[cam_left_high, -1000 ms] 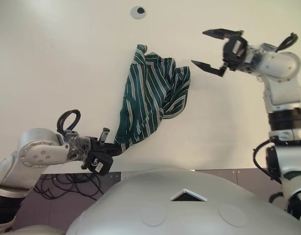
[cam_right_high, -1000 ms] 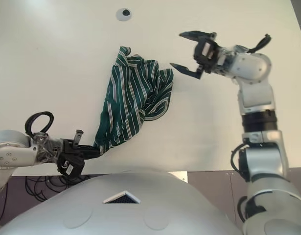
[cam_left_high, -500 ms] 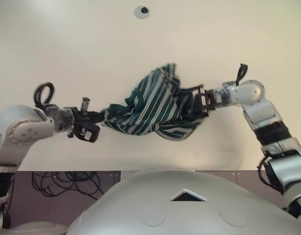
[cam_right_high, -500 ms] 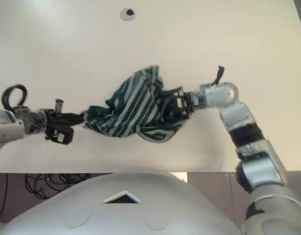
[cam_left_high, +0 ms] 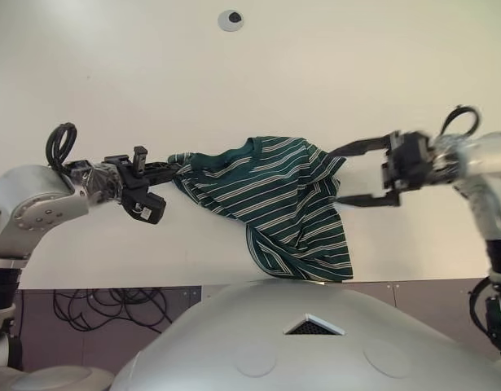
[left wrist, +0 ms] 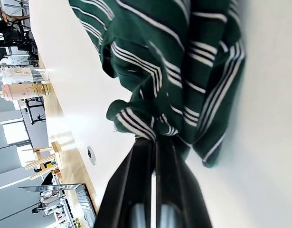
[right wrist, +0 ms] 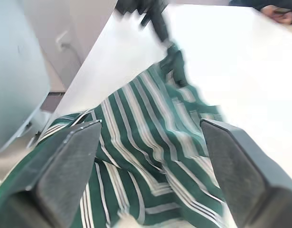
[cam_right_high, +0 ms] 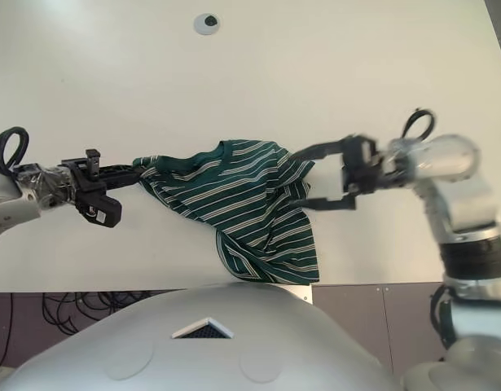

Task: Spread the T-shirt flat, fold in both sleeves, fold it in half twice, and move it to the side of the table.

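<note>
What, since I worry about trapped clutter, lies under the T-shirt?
White table shows around the T-shirt, whose one end the left gripper pinches. The surface beneath the cloth is covered, so anything lying there cannot be seen.

One striped T-shirt (cam_left_high: 274, 191), one table (cam_left_high: 112, 65), one round disc (cam_left_high: 230, 19), two pairs of jaws.

soft striped cloth t-shirt (cam_left_high: 270, 191); smooth matt table (cam_left_high: 152, 73)

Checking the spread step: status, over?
Left hand shut on T-shirt edge. Right hand open at its opposite side. T-shirt bunched, not flat. Round disc far off, not in the way.
</note>
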Robot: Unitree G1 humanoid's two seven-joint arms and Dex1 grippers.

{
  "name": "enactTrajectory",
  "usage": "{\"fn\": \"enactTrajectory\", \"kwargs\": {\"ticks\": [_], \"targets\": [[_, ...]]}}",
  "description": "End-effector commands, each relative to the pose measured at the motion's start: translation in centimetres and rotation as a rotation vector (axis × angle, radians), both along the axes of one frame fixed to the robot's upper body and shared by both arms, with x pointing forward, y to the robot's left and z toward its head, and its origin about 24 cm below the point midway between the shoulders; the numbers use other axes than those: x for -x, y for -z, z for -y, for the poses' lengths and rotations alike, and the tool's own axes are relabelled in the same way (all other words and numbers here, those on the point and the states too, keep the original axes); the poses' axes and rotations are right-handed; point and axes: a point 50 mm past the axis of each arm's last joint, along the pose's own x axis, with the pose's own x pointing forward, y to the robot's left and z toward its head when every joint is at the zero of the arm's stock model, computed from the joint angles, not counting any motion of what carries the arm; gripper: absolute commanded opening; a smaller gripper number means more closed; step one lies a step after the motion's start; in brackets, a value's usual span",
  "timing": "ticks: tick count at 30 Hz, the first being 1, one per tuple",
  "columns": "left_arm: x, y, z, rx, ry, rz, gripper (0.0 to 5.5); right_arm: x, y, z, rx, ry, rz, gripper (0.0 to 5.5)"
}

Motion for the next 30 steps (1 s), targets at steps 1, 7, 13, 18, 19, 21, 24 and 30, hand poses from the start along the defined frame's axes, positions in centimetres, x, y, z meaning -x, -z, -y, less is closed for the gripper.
{"fn": "enactTrajectory", "kwargs": {"ticks": [1, 7, 13, 18, 19, 21, 24, 30], "targets": [[0.1, 0.5, 0.3, 0.011, 0.013, 0.012, 0.0, -3.7, 0.4, -2.2, -0.041, 0.222, -0.061, 3.79], [0.4, 0.3, 0.7, 0.02, 0.035, 0.026, 0.0, -5.7, 5.1, -6.0, 0.148, 0.365, -0.271, 3.79], [0.7, 0.1, 1.0, 0.024, 0.044, 0.025, 0.0, -6.3, 8.4, -6.6, 0.296, 0.439, -0.316, 3.79], [0.9, 0.1, 1.2, 0.03, 0.048, 0.023, 0.0, -6.4, 9.8, -6.7, 0.367, 0.449, -0.318, 3.65], [0.9, 0.1, 1.3, 0.031, 0.049, 0.023, 0.0, -6.3, 9.9, -6.7, 0.376, 0.44, -0.322, 3.51], [0.8, 0.0, 1.3, 0.032, 0.049, 0.026, 0.0, -6.1, 10.0, -6.6, 0.387, 0.427, -0.323, 3.2], [0.8, 0.0, 1.3, 0.031, 0.046, 0.03, 0.0, -5.7, 9.9, -6.6, 0.399, 0.394, -0.315, 2.71], [0.7, -0.2, 1.4, 0.036, 0.045, 0.032, 0.0, -4.5, 9.7, -6.2, 0.444, 0.319, -0.298, 1.69]]}}
